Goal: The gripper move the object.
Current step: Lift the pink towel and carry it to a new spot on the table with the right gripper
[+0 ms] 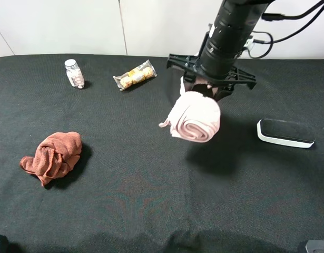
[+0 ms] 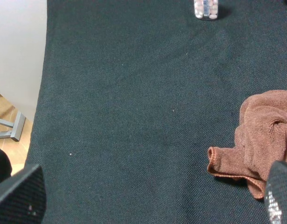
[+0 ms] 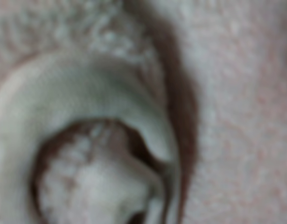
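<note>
A rolled pale pink towel (image 1: 196, 118) hangs from my right gripper (image 1: 203, 87), which is shut on its upper end. The towel is off the black table (image 1: 151, 200) and casts a shadow below and to the right. The gripper's fingers are hidden behind the towel. The right wrist view is filled by the blurred towel roll (image 3: 134, 93). My left gripper (image 2: 151, 198) is open and empty, high over the table's near left corner. Its two fingertips (image 2: 22, 196) stand wide apart.
A crumpled brown cloth (image 1: 54, 155) lies at the left, just ahead of the left gripper in the left wrist view (image 2: 264, 135). A pill bottle (image 1: 74, 73) and a snack packet (image 1: 135, 75) lie at the back left. A white-rimmed black case (image 1: 285, 133) lies at the right.
</note>
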You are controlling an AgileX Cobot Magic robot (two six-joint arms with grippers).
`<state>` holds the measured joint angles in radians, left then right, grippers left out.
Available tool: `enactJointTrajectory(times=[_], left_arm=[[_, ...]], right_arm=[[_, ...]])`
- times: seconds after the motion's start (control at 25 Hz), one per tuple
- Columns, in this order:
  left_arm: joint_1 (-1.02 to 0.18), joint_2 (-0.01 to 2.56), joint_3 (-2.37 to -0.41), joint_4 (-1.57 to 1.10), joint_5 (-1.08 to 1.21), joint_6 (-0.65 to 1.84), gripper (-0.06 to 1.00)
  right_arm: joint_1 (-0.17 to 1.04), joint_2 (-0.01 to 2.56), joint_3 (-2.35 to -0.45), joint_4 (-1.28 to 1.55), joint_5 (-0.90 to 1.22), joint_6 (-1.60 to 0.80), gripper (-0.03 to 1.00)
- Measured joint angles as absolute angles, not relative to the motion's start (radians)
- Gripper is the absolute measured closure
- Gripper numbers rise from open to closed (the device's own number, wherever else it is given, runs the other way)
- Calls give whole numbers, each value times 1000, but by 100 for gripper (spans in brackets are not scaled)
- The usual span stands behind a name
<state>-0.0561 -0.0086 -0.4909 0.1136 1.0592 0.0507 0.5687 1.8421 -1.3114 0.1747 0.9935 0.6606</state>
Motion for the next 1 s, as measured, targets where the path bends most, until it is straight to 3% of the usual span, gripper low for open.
enactJointTrajectory(times=[0.52,1.0], left_arm=[[-56,-9,-491,114,1059,51,-5],[-56,-9,-491,114,1059,51,-5]], right_arm=[[402,1842,-1318,177,991,534,60],[264,1921,-1492,141,1012,428,60]])
